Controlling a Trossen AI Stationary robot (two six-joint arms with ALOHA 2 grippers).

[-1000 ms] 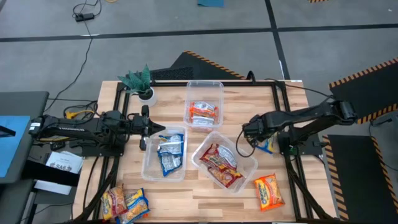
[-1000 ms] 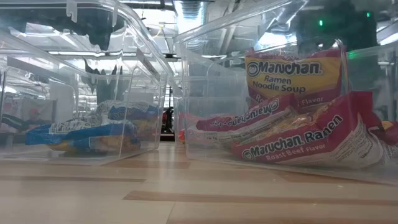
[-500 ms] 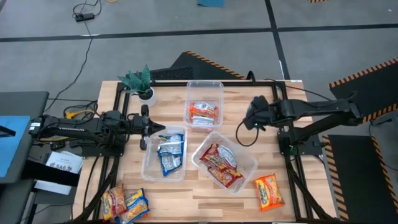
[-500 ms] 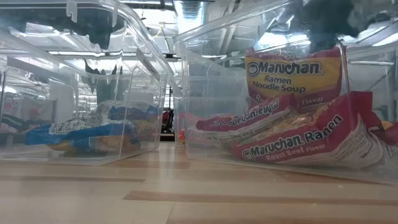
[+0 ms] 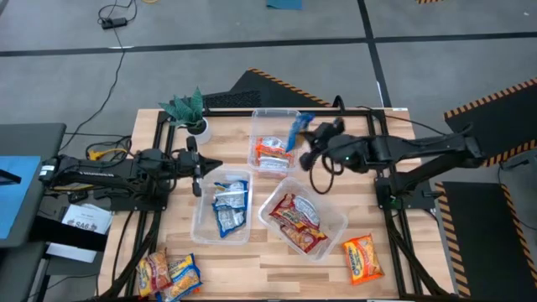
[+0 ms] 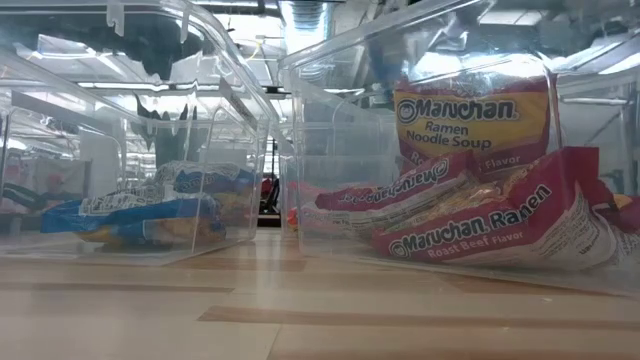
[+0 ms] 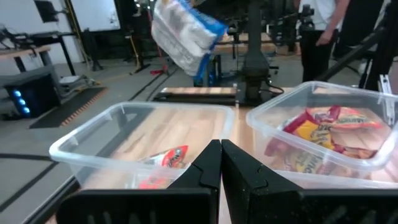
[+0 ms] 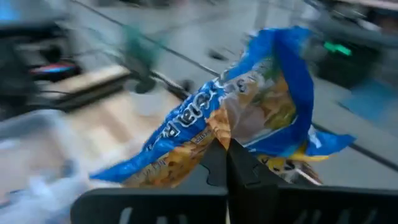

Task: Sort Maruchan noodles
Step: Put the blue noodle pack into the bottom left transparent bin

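My right gripper (image 5: 309, 141) reaches in from the table's right and is shut on a blue-white Maruchan packet (image 5: 299, 129), held in the air at the right edge of the far clear bin (image 5: 257, 117). That bin holds orange packets (image 5: 274, 153). The near-left bin (image 5: 201, 226) holds blue packets (image 5: 228, 205), and the near-right bin (image 5: 336, 225) holds red ones (image 5: 298, 222). My left gripper (image 5: 200, 165) waits, shut, at the left side of the blue-packet bin. In the left wrist view the carried packet (image 7: 183, 28) hangs high beyond the bins. My right gripper pinches the blue-white packet between its two fingers at a crumpled edge of the wrapper (image 8: 225, 138). The fingers come about level from the table's right. The packet (image 8: 242, 106) is lifted clear and sticks out beyond the fingertips, tilted.
Loose packets lie on the table: an orange one (image 5: 362, 256) near the right corner and a few (image 5: 168, 273) at the near-left corner. A small green potted plant (image 5: 189, 109) stands at the far-left corner. People stand in the room beyond the table (image 7: 323, 25).
My right gripper has risen from the table's right side and swung toward the far-left, carrying the blue-white packet from beside the red-packet bin to the far bin's right edge. The packet is now lifted clear of the table.
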